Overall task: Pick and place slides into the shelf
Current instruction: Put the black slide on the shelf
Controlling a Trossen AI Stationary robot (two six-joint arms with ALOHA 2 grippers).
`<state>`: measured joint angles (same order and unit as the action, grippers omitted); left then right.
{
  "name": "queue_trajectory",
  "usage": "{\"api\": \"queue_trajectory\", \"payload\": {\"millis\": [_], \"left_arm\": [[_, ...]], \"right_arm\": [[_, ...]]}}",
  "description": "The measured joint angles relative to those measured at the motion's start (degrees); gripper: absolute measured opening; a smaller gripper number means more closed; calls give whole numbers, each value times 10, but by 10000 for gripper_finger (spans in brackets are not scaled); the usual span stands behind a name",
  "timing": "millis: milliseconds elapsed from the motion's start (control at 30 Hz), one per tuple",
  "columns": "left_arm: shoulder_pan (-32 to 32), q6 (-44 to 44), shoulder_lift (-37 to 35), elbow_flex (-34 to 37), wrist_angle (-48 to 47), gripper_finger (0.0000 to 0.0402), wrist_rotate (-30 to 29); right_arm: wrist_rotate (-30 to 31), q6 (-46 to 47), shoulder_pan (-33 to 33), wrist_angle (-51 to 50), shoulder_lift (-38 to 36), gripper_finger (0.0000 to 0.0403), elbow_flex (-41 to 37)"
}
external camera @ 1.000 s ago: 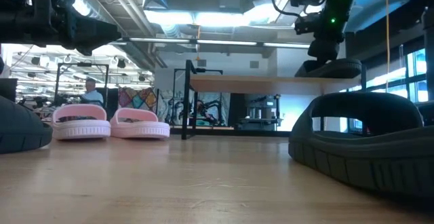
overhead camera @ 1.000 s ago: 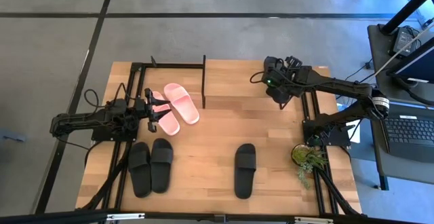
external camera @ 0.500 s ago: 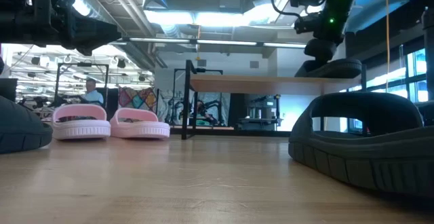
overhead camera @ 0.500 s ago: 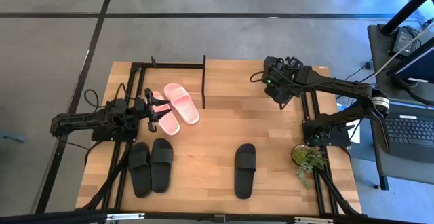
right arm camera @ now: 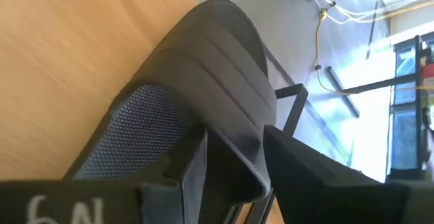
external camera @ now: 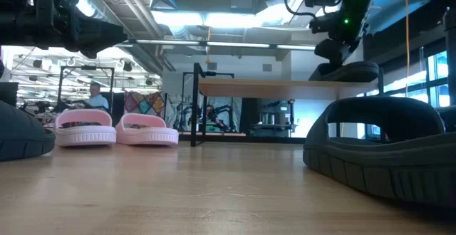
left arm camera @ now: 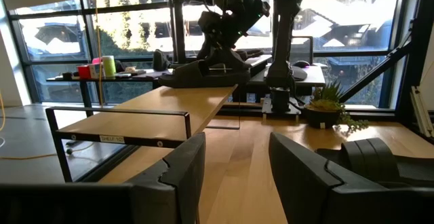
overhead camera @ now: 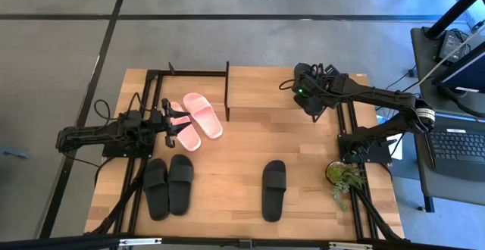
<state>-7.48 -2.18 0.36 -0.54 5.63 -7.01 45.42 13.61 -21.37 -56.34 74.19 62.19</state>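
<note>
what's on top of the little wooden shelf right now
One black slide lies on the shelf top board, near its end by the right arm, with the right gripper just above it. In the high view that arm covers the slide. Nothing else shows on the board.

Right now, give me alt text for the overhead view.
Wooden table from above: right hand over the shelf, left hand open beside two pink slides. Three black slides lie nearer the front.
</note>
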Motion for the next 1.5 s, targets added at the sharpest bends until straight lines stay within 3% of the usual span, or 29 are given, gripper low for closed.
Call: {"api": "queue_trajectory", "payload": {"millis": [1067, 1500], "left_arm": [[0, 0, 0, 0, 0, 156, 0], [0, 0, 0, 0, 0, 156, 0]], "right_arm": [[2, 234, 0, 0, 0, 147, 0], [1, 201, 0, 0, 0, 147, 0]]}}
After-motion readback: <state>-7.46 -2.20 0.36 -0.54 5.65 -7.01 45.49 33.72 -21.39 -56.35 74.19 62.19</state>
